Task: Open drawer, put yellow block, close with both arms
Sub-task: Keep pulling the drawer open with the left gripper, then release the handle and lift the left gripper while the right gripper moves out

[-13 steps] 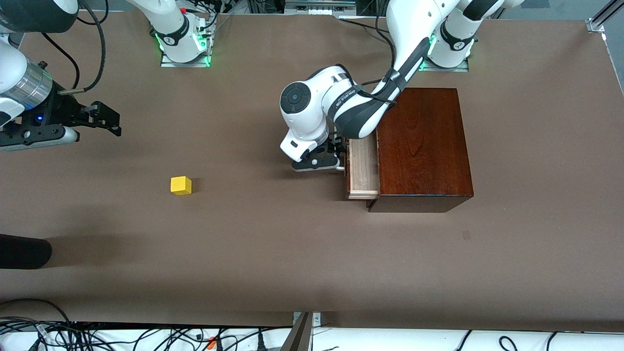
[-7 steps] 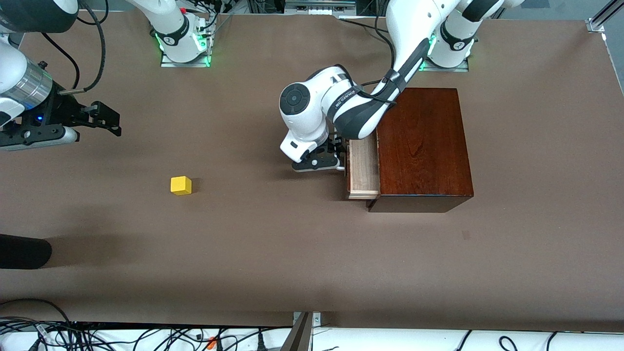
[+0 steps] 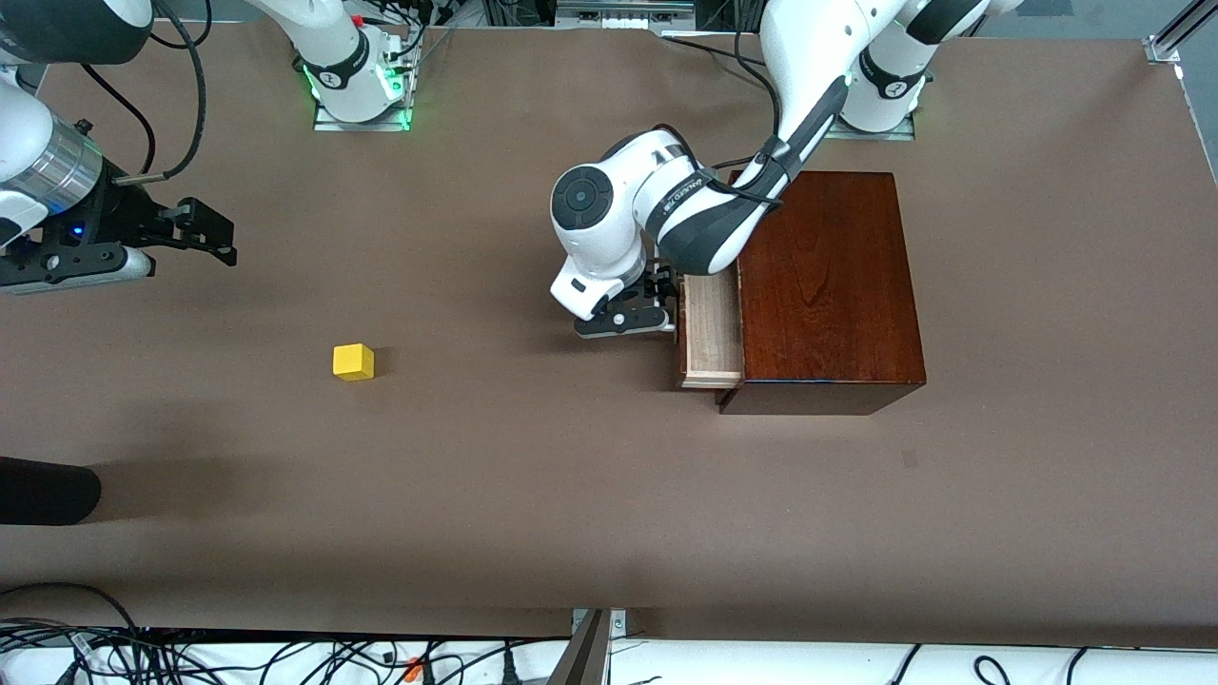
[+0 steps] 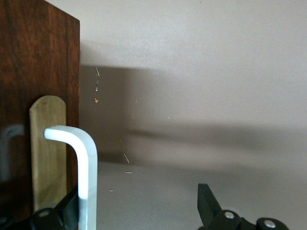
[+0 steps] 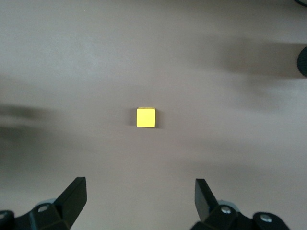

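The drawer (image 3: pixel 712 328) stands a little way out of the reddish-brown box (image 3: pixel 828 285), showing a narrow strip of pale wood. My left gripper (image 3: pixel 668 303) is at the drawer's front, open. In the left wrist view the white bar handle (image 4: pixel 87 172) lies between the jaws, close against one finger (image 4: pixel 67 211), while the other finger (image 4: pixel 207 203) stands well apart; the left gripper (image 4: pixel 139 208) grips nothing. The yellow block (image 3: pixel 353 362) sits on the table toward the right arm's end. My right gripper (image 3: pixel 207 233) hangs open in the air, and the right wrist view shows the block (image 5: pixel 146 117) ahead of the right gripper (image 5: pixel 139 196).
The brown table (image 3: pixel 533 495) stretches between the block and the box. A dark rounded object (image 3: pixel 43 490) pokes in at the table's edge at the right arm's end. Cables (image 3: pixel 285 656) lie along the edge nearest the front camera.
The left arm's wrist and the drawer's front have hardly moved. The right arm and the yellow block have not moved.
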`<state>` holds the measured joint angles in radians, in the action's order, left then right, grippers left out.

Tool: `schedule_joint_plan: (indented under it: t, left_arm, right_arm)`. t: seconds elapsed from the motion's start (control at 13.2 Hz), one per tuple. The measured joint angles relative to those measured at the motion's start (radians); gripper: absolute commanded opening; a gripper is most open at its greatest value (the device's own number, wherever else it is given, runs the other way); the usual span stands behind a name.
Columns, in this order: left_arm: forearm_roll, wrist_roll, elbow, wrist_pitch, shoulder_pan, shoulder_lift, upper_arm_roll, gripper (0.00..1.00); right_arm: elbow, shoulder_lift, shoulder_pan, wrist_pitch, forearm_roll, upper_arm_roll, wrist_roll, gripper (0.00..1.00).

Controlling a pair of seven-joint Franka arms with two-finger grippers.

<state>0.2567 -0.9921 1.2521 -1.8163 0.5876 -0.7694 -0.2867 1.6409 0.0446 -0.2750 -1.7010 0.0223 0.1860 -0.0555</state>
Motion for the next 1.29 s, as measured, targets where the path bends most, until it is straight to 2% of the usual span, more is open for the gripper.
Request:
schedule_joint_plan:
  t: [0.99,1.29]
  left_arm:
    - [0.037,0.010,-0.002,0.028,0.035,0.006,-0.008,1.00]
    - [0.037,0.010,-0.018,0.055,0.023,0.079,-0.008,1.00]
  right_arm:
    - [0.000,0.000,0.000,0.000,0.000,0.000,0.000,1.00]
    - [0.000,0.000,0.000,0.000,0.000,0.000,0.000,1.00]
